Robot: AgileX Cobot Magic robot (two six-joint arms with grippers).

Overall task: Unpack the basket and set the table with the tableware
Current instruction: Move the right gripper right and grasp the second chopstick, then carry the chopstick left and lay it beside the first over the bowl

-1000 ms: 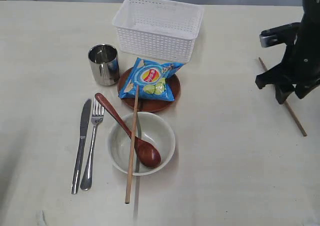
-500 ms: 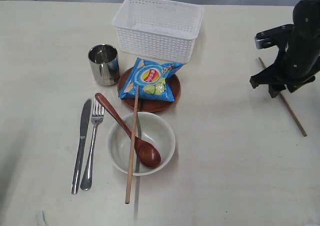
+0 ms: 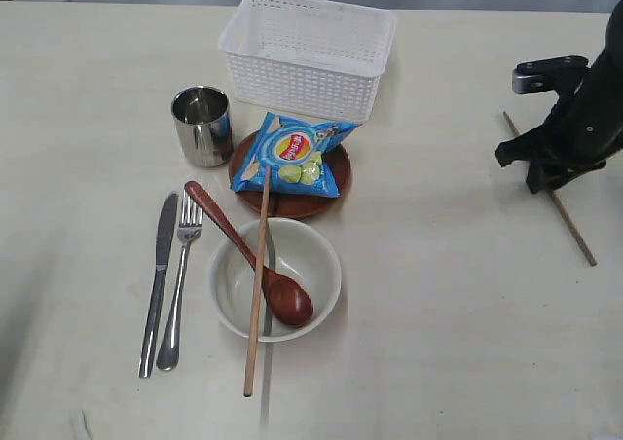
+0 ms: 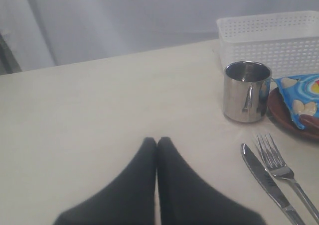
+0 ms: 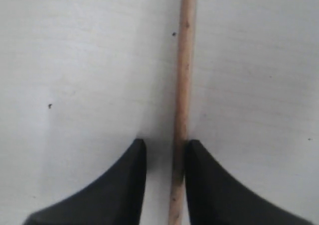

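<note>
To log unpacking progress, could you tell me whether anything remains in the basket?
No, the basket shows only its bare white floor inside.

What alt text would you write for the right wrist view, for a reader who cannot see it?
The right gripper straddles a wooden chopstick lying on the pale table; one black jaw is against it, the other stands slightly clear.

The right gripper (image 3: 541, 181) hides the chopstick's (image 3: 576, 234) middle.

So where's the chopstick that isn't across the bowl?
Exterior view: the chopstick lies far right, well away from the basket, under the right gripper; the right wrist view shows it between the jaws.
</note>
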